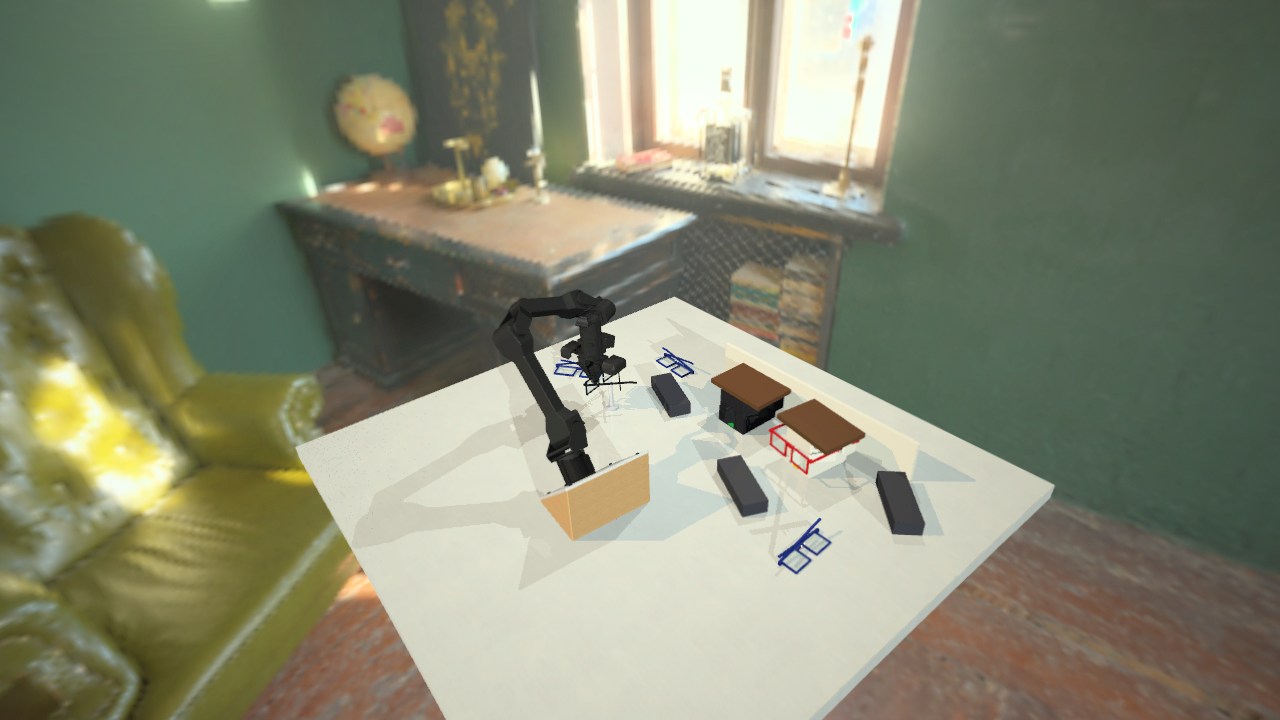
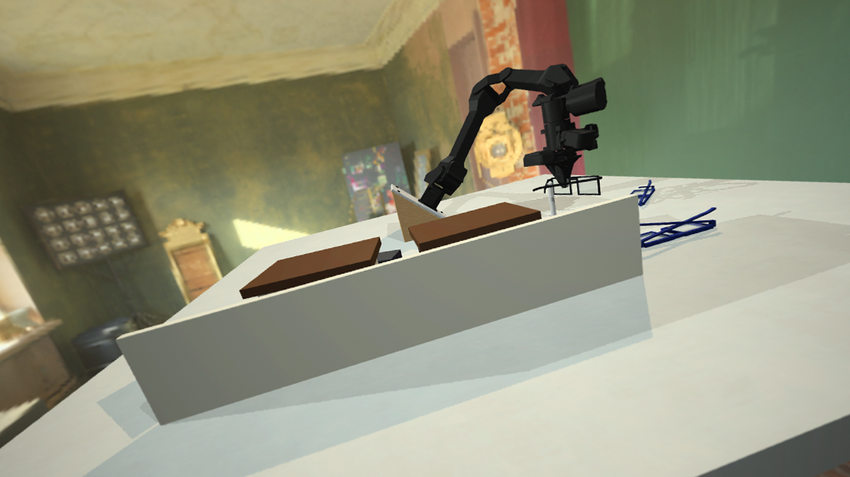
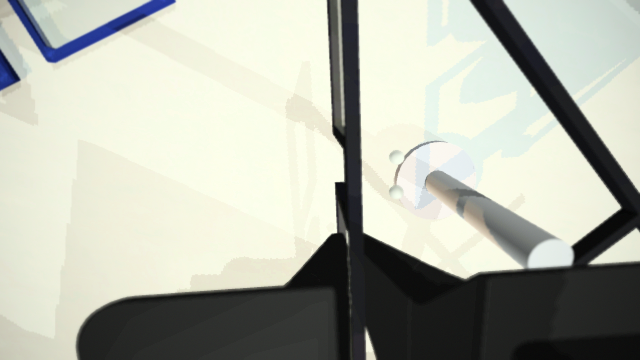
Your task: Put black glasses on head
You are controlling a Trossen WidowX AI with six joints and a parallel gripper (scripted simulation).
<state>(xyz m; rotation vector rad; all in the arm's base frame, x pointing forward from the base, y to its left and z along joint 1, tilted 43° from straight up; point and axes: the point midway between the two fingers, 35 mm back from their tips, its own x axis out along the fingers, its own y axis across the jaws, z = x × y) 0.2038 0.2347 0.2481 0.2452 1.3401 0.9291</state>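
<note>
My gripper [image 1: 594, 379] [image 2: 563, 183] [image 3: 346, 245] is shut on the black glasses [image 1: 626, 383] [image 2: 589, 178] [image 3: 352, 100] at the front frame, above the table's far left part. Their temples reach back and cross near the wrist view's right edge. A grey upright post [image 1: 612, 399] [image 2: 552, 201] [image 3: 500, 225] stands close by, between front frame and temples in the wrist view; I cannot tell if they touch. The black head [image 1: 747, 417] [image 2: 474, 222] with the green tag [image 1: 731, 424] is under a brown board [image 1: 750, 385], well away from the glasses.
The white head [image 1: 825, 454] [image 2: 311, 266] wears red glasses [image 1: 793, 453] under another brown board [image 1: 820, 424]. A low wall [image 1: 881, 428] [image 2: 387, 321] runs behind both. Dark blocks [image 1: 670, 394] [image 1: 742, 486] [image 1: 899, 503], blue glasses [image 1: 675, 362] [image 1: 782, 563] [image 2: 678, 229] and a wooden wedge [image 1: 610, 497] stand around.
</note>
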